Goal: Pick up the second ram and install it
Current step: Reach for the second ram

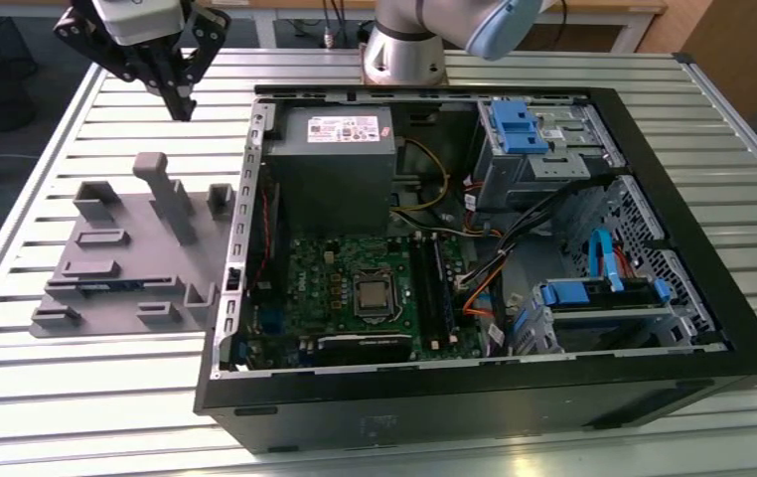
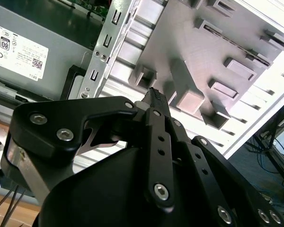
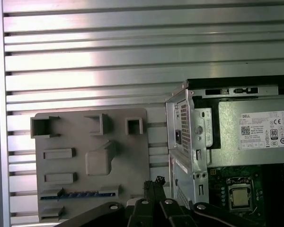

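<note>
The second ram (image 1: 97, 287) is a thin blue-green strip standing on edge in a low slot of the grey fixture (image 1: 140, 266), at the end nearest the table's front; in the first wrist view the ram (image 3: 80, 194) lies along the fixture's (image 3: 132, 161) lower edge. My gripper (image 1: 180, 105) hangs above the table beyond the fixture's far end, at the exterior view's upper left. Its black fingers are shut with nothing between them, tips together in both wrist views (image 2: 154, 96) (image 3: 154, 182). The motherboard (image 1: 312, 288) with its long black slots (image 1: 438, 293) lies inside the open case.
The open black computer case (image 1: 485, 397) takes up the table's middle and the exterior view's right, with a grey power supply (image 1: 332, 159) and blue drive brackets (image 1: 518, 124). The fixture has an upright post (image 1: 167, 194). The arm's base (image 1: 402, 50) stands behind the case on the ribbed metal table (image 1: 87, 397).
</note>
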Robot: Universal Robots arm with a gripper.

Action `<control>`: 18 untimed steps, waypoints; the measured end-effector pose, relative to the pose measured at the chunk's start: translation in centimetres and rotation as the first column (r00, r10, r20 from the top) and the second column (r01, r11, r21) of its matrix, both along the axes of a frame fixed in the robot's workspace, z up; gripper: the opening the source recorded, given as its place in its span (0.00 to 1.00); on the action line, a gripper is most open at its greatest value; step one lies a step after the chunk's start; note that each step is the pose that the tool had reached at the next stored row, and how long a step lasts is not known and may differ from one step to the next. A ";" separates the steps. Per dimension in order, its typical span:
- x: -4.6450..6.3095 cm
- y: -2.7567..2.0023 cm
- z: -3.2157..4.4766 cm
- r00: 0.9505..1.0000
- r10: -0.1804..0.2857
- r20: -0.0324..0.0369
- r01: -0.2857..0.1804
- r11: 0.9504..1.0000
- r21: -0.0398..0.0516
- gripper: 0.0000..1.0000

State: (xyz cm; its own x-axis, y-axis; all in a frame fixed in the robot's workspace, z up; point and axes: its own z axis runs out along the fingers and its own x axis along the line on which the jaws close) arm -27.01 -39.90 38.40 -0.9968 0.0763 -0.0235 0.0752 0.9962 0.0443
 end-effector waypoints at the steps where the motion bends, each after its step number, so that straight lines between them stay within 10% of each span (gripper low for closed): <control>1: -0.1 0.00 0.00 1.000 0.000 0.000 0.000 1.000 0.000 0.11; 18: -1.2 0.00 -0.07 1.000 0.000 0.000 0.000 1.000 0.000 0.11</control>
State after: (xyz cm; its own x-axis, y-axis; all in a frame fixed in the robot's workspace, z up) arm -28.25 -39.90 38.33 -0.9968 0.0762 -0.0235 0.0751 0.9962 0.0443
